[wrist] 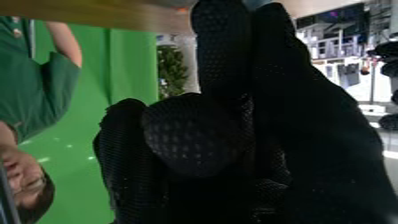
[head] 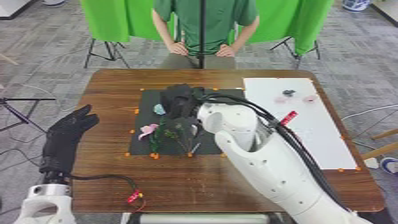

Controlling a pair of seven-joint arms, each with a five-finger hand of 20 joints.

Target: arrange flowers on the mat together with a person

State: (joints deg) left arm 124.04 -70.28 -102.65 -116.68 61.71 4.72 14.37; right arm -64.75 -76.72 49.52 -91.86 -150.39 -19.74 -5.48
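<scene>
A dark mat [head: 144, 146] lies on the brown table. On its left part are a pink flower [head: 147, 130] and a light blue flower [head: 159, 109], with green stems [head: 156, 139] beside them. My right hand [head: 180, 98] is over the mat's upper middle, just right of the blue flower, and covers part of the mat. Its black glove, the right hand [wrist: 235, 120], is seen close up in the right wrist view; whether it holds anything cannot be made out. My left hand [head: 69, 131] is at the table's left edge with relaxed fingers, apart from the flowers.
A white sheet [head: 311, 135] covers the table's right side, with pale pink pieces [head: 309, 99] and a small dark piece [head: 289, 93] near its far end. My right forearm crosses the table's front right part. A cable [head: 111, 176] runs from the left arm over the front left.
</scene>
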